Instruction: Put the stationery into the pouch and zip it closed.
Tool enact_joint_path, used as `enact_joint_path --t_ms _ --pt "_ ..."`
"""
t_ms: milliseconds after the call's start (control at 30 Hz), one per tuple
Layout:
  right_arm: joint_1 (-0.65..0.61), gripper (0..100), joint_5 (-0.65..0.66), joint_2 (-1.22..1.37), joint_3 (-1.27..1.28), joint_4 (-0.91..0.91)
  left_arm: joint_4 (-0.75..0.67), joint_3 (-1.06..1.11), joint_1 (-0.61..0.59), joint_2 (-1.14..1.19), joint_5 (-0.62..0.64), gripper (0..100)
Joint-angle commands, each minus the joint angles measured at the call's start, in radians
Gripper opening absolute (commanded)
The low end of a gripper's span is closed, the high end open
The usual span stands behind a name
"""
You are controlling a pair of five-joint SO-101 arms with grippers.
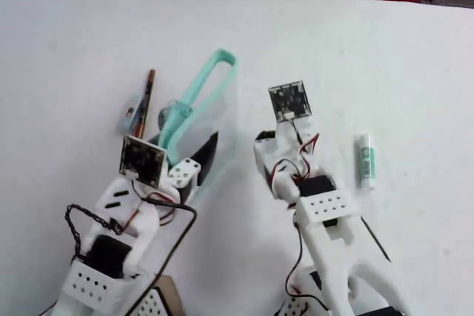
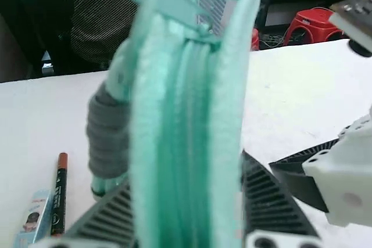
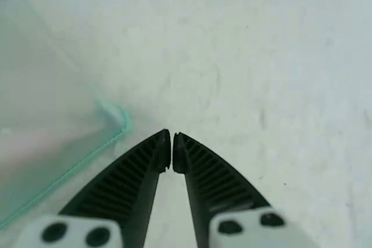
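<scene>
The pouch, clear-walled with a teal zip band, lay on the white table left of centre. Its band ran from the far middle back toward the near left. The left pincer was pressed onto the near end of that band. In the left wrist view the thick teal strip filled the space between the two ribbed black fingers and rose up on edge from them. The zip slider sat partway along the band with its pull tab standing free. A pen with a grey grip lay against the left side of the band. Whether it was inside the pouch or only beside it could not be told.

The right pincer was pressed together with only a hairline gap between its tips. It held nothing and pointed down at bare table. A clear corner of the pouch, edged in teal, lay just to the left of the tips and apart from them.

A brown pencil and a small blue packet lay side by side just left of the pouch. A white glue stick lay on the table to the right of the right arm, well apart from the pouch.
</scene>
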Motion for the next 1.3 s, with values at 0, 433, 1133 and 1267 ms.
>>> enact_joint_path --t_ms 0,433,1133,1267 --pt "0.004 2.1 0.003 -0.013 -0.006 -0.01 0.123 -0.068 -0.044 -0.005 0.103 20" --pt "0.004 2.1 0.005 -0.015 -0.003 -0.01 0.373 -0.189 -0.085 -0.005 0.014 23" --pt "0.194 14.2 -0.146 -0.013 -0.092 0.101 0.387 -0.195 -0.09 -0.005 0.057 25" --pt "0.272 17.5 -0.152 -0.015 -0.124 0.113 0.35 -0.169 -0.09 -0.005 0.055 16"
